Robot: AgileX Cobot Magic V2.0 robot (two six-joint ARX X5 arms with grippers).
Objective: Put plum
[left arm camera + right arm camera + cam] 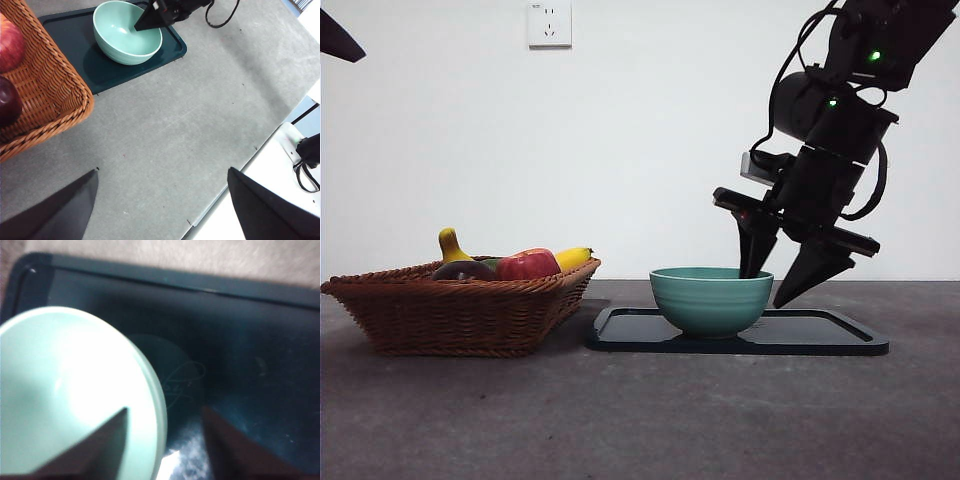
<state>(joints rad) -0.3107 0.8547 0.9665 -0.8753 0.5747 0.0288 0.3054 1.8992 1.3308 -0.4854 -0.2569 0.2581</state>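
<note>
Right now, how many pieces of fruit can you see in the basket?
4, all in the basket: a banana along the back, a red apple in the middle, a dark plum beside the apple, and a green fruit partly showing behind them. More may be hidden below the rim.

Basket (460,315): woven brown wicker, rough and ribbed. Plum (7,102): very dark maroon skin, smooth, glossy. Apple (528,265): red, smooth, slight sheen. Banana (573,258): yellow, smooth, matt. Bowl (711,297): pale green, glazed ceramic look, faint ridges outside, shiny inside. Tray (820,335): dark, smooth, plastic-like, reflective. Table (640,420): grey, matt, lightly scuffed.
</note>
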